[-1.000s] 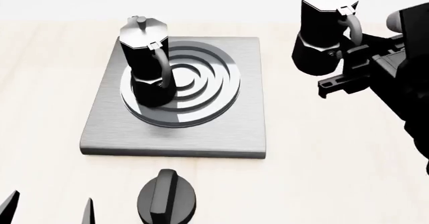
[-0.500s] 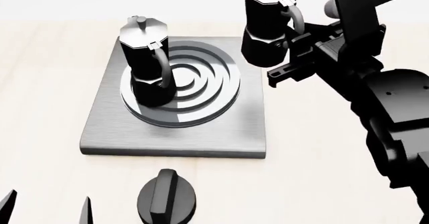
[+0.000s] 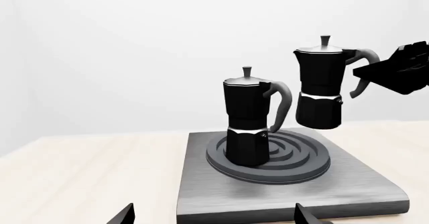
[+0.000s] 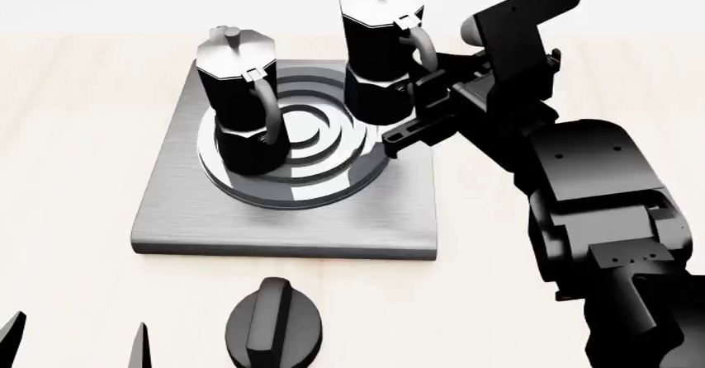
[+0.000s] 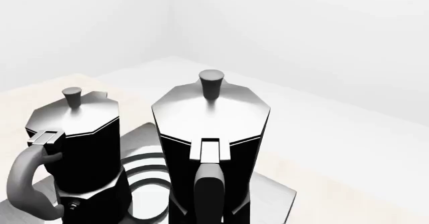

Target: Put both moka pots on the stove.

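One moka pot (image 4: 237, 104) stands on the left part of the ring burner of the stove (image 4: 182, 211); it also shows in the left wrist view (image 3: 248, 123) and right wrist view (image 5: 77, 148). My right gripper (image 4: 424, 96) is shut on the handle of the second moka pot (image 4: 380, 46) and holds it in the air over the stove's right side (image 3: 320, 86) (image 5: 211, 148). Its fingers are hidden in the right wrist view. My left gripper (image 4: 78, 343) is open and empty in front of the stove; its fingertips (image 3: 124, 215) show at the frame edge.
A squat black round knob (image 4: 273, 325) with a ridge lies on the light wooden table (image 4: 66, 137) just in front of the stove. My right arm (image 4: 595, 219) reaches over the table's right side.
My right gripper has carried the second moka pot leftward, from right of the stove to above the stove's right side. The first pot and the left gripper have not moved.
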Robot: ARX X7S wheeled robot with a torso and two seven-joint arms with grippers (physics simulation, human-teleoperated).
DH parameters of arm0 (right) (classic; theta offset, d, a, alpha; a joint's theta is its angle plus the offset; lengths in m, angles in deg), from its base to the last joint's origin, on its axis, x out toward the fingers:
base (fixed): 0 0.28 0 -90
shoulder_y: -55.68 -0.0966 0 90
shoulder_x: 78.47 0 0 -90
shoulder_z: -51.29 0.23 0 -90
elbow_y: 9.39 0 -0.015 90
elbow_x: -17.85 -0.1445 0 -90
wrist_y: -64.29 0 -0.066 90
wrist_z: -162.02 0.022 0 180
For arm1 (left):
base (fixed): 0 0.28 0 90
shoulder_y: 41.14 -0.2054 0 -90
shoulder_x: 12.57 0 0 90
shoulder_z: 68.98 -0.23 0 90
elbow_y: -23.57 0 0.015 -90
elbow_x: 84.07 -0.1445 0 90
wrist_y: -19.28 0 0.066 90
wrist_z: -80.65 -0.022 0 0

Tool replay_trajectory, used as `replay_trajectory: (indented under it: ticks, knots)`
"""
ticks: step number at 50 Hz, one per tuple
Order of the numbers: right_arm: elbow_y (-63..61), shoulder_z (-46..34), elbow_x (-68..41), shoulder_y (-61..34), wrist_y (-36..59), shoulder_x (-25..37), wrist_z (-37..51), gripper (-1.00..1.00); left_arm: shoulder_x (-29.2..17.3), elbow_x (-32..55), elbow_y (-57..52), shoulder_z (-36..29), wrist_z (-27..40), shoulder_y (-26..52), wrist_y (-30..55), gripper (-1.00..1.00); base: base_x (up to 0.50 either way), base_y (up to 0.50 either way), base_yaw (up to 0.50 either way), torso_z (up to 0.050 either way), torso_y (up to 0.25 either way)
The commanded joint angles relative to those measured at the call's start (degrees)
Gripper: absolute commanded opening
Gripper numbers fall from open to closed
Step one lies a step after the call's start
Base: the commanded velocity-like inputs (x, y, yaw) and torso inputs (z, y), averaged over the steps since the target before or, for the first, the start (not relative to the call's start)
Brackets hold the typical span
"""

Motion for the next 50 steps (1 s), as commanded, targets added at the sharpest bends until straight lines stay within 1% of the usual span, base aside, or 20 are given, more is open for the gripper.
replay_trajectory:
  ticks: [1,13,20,27,36,50]
  knots:
    - [2.4,4.6,2.2,0.7,-1.2,-3.1,-0.5,-1.00,-0.1,0.1,-0.2,-0.2,0.1,0.0,0.0,1.00,0.00,0.00,0.00,0.000,0.000]
    - [2.4,9.3,6.7,2.0,-1.0,-4.7,-0.3,-1.00,-0.1,0.2,0.1,-0.2,0.1,0.1,-0.2,1.00,0.00,0.00,0.00,0.000,0.001]
    - [2.4,14.1,11.0,3.0,-0.5,-5.6,-0.4,-1.00,-0.4,0.5,-0.3,0.1,0.3,0.0,-0.1,1.00,0.00,0.00,0.00,0.000,0.001]
    - [2.4,20.7,17.5,4.0,0.7,-6.1,-0.6,-1.00,-0.3,0.7,0.4,0.1,0.2,0.1,-0.5,1.00,0.00,0.00,0.00,0.002,0.001]
    - [2.4,32.8,29.8,5.5,2.1,-7.0,-0.8,-1.00,-0.4,0.8,0.4,0.1,0.3,0.1,-0.8,1.00,0.00,0.00,0.00,0.000,0.001]
    - [2.5,56.5,52.4,8.2,3.0,-8.6,-2.2,-1.00,-0.5,0.7,0.5,0.0,0.4,0.0,-1.0,1.00,0.00,0.00,0.00,0.000,0.001]
